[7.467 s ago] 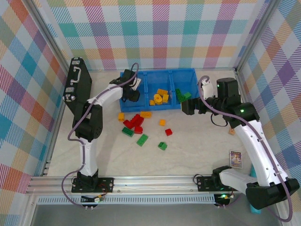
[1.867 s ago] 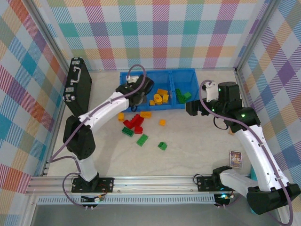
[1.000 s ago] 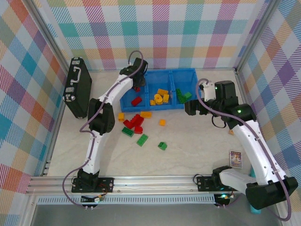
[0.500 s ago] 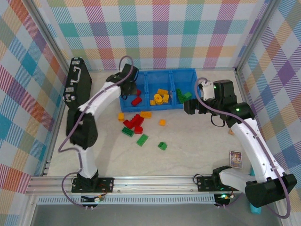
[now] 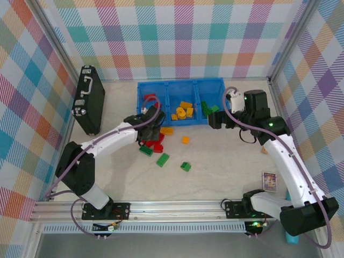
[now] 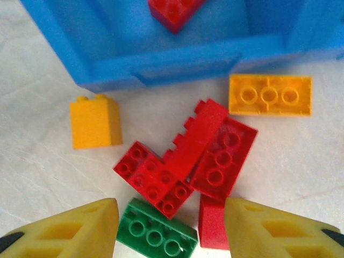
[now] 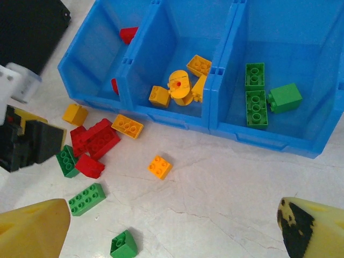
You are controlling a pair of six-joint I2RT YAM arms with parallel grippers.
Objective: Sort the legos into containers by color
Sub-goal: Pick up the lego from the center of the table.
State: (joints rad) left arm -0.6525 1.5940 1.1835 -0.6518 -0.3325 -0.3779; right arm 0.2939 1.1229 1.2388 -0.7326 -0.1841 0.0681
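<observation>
The blue bin (image 7: pixel 269 141) sits at the far side of the table (image 5: pixel 226 161), its three compartments side by side. In the right wrist view the left compartment holds a red brick (image 7: pixel 128 35) partly hidden by the divider to the middle one. A second red piece (image 7: pixel 114 86), half hidden behind the front wall, is probably another brick. The middle compartment holds the yellow-orange legos (image 7: pixel 199 65), several bricks gathered about a round piece (image 7: pixel 179 86). The right compartment holds three green bricks (image 7: pixel 256 107), two lying in line and one just beside them to the right.

More legos lie loose on the table in front of the bin. A red cluster (image 6: pixel 185 156) lies near the left compartment's front wall, with a yellow cube (image 6: pixel 95 121) and a yellow plate (image 6: pixel 270 95) beside it. Loose green bricks (image 7: pixel 87 199) lie nearer the arms, and a small orange brick (image 7: pixel 160 166) lies apart from the others.

The left gripper (image 6: pixel 171 223) hovers over the red cluster with its fingers parted and nothing gripped. The right gripper (image 7: pixel 174 231) hangs over the table before the right compartment, jaws spread wide and empty.
</observation>
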